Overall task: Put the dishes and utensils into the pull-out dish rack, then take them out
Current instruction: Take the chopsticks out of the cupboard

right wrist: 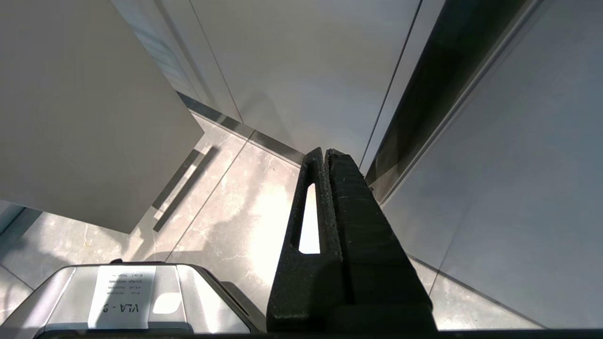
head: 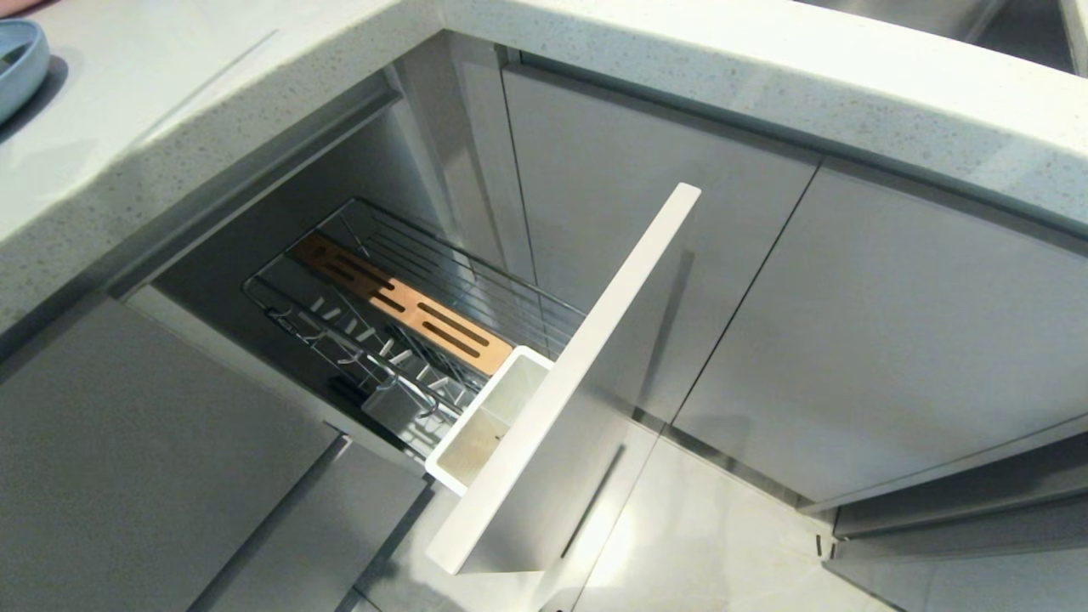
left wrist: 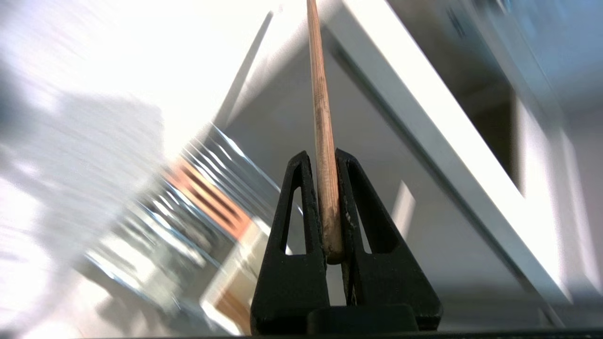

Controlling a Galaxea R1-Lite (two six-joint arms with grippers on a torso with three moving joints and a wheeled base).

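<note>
One chopstick lengthwise between jaws

chopstick: tip cut off by edge | rack: blurred | light-blue plate: mostly cut off

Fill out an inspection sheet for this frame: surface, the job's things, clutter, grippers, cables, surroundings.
Surface: pale speckled stone countertop above grey cabinet doors; glossy tiled floor below.
Job's things: narrow chrome wire pull-out dish rack stands pulled out, with no dishes seen in it; its white plastic utensil cup looks empty; a thin light-wood chopstick is in the left gripper.
Clutter: a light-blue dish rim at the countertop's edge, mostly cut off.
Grippers: left gripper shut on the chopstick, near the rack; right gripper shut, empty, parked over the floor.
Cables: nothing seen.
Surroundings: the robot's grey base with a label.
</note>
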